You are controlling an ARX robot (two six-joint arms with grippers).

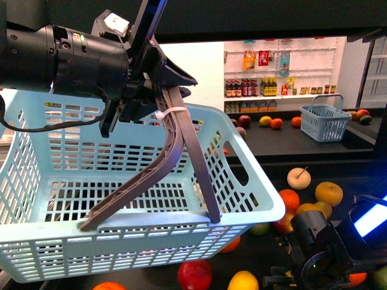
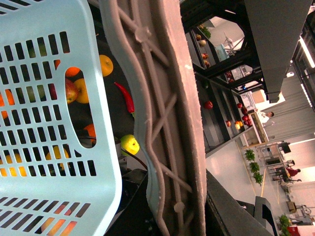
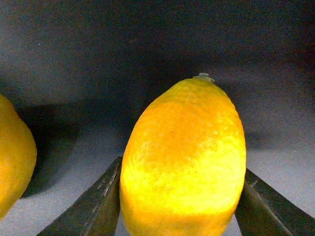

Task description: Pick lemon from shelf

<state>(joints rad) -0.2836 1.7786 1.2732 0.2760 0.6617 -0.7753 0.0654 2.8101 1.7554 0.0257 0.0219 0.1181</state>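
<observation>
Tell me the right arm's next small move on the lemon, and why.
Probably close the right gripper slightly before any lift. In the right wrist view its fingers flank the lemon on both sides, seemingly at its skin, but a firm squeeze cannot be confirmed. The lemon stands on the shelf; the left gripper holds the basket handle.

My front camera faces the shelf (image 1: 284, 142) over the blue basket (image 1: 151, 228); my left wrist camera shares that basket (image 2: 49, 17), close up; my right presses near the lemon (image 3: 184, 162).
</observation>
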